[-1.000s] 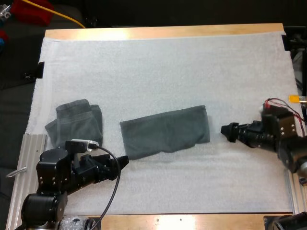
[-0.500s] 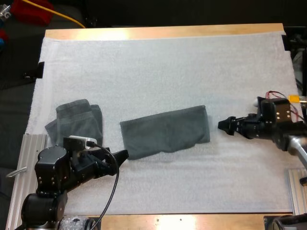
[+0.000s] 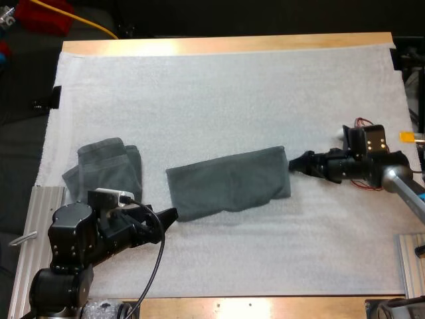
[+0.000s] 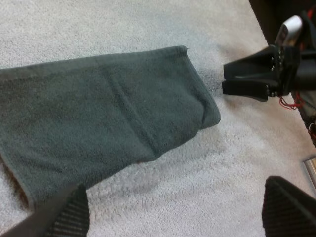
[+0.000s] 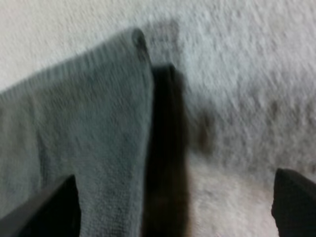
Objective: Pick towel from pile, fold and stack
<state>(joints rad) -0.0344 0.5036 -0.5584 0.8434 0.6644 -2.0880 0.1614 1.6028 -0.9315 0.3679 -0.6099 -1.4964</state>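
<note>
A wooden desk (image 3: 226,45) carries a white mat (image 3: 226,100) that covers nearly all of its top, leaving a strip of bare wood along the far side and another along the near side.

1 dark grey-green towel (image 3: 229,183) lies folded into a long flat rectangle near the middle of the mat. It is set slightly askew, its right end farther from the arms than its left. A fold line runs across its width, and its near right corner is rounded and a little lifted.

A 2nd, smaller towel (image 3: 105,167) of the same colour sits rumpled near the mat's left edge, well apart from the flat one.

The left jaws, seen from above, hang well above the mat with their tips just beside the flat towel's near left corner. In the left wrist view they stand wide apart and hold nothing.

The right jaws point at the flat towel's right short edge, just beside its far right corner, with a sliver of mat showing between them and the cloth. They too are spread wide and hold nothing.
</note>
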